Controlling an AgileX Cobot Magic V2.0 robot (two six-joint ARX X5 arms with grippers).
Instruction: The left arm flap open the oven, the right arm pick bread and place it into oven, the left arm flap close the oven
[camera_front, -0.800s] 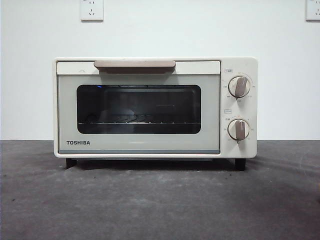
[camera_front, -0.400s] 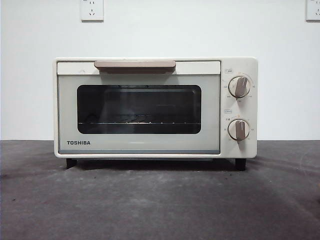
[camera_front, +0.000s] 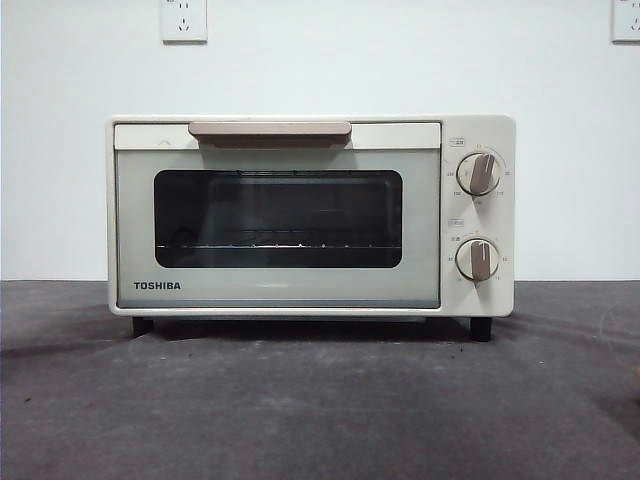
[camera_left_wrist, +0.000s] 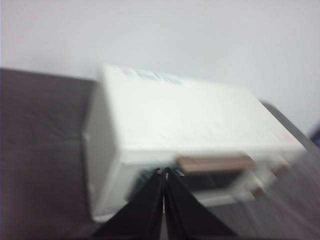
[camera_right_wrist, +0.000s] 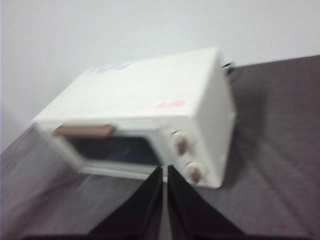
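On the dark grey tabletop (camera_front: 320, 410) stands one cream-white TOSHIBA toaster oven (camera_front: 310, 215), door closed, with one beige bar handle (camera_front: 269, 130) and two beige knobs (camera_front: 479, 173). Both black grippers, left (camera_left_wrist: 163, 175) and right (camera_right_wrist: 164, 172), hover above it, jaws together, holding nothing. The oven has not shifted from earlier.

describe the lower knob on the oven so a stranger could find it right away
Find the cream TOSHIBA oven standing on the dark table. On its right panel sit two beige knobs; the lower knob is below the upper knob, level with the window's bottom edge.
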